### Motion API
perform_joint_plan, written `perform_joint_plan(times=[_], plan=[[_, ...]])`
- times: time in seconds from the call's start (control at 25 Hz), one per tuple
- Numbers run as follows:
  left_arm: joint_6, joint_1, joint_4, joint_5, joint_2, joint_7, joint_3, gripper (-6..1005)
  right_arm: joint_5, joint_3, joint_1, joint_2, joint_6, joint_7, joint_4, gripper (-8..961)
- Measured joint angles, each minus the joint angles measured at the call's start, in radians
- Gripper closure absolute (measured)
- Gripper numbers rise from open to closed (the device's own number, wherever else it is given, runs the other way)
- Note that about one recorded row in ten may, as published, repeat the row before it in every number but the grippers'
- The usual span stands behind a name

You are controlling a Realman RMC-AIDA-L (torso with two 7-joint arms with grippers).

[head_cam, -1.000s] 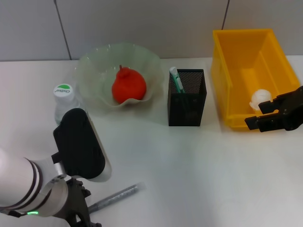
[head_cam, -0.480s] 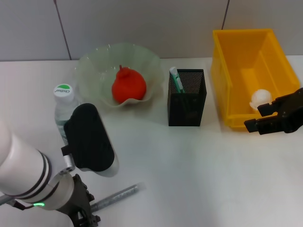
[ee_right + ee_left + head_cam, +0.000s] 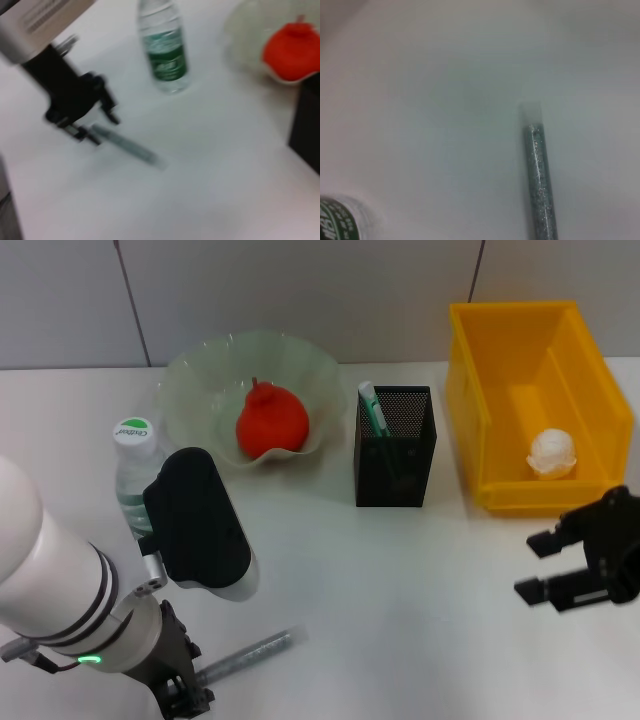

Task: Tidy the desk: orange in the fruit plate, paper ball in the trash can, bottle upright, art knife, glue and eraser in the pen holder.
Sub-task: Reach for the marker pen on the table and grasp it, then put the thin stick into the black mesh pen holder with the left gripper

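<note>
Orange [image 3: 271, 421] sits in the fruit plate [image 3: 200, 380], paper ball [image 3: 552, 453] in the trash can [image 3: 480, 390], bottle [image 3: 134, 472] upright. Left end effector [image 3: 183, 698] hovers part open near the glittery stick [image 3: 250, 652] on the table [image 3: 400, 590]; right end effector [image 3: 545, 565] hangs open, empty

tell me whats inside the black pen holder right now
The black mesh pen holder shows one green-and-white stick-like item leaning at its left corner, top poking above the rim. The dark mesh hides the lower interior, so anything lying at the bottom cannot be seen.
</note>
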Motion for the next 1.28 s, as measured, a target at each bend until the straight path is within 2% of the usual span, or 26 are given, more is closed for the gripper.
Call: perform_joint_plan(times=[0.16,0.64,0.84,1.08,1.28], plan=[[-0.002,-0.004,-0.006,0.0,0.0,-0.008,0.0,534,0.01,0.002,-0.002,0.0,-0.02,-0.077,0.028,370],[-0.009,-0.026,-0.047,0.0,-0.002,-0.02,0.009,533,0.007,-0.002,0.004,-0.001,-0.023,-0.08,0.031,370],[-0.009,-0.035,-0.07,0.0,-0.002,-0.019,0.01,729,0.008,-0.002,0.004,-0.001,-0.022,-0.081,0.031,370],[-0.012,-0.038,-0.07,0.0,-0.001,-0.014,0.009,739,0.008,0.001,0.006,-0.001,-0.017,-0.081,0.03,370],[-0.017,-0.028,-0.033,-0.009,0.0,-0.011,-0.016,836,0.007,0.002,0.006,-0.001,-0.015,-0.081,0.03,370]])
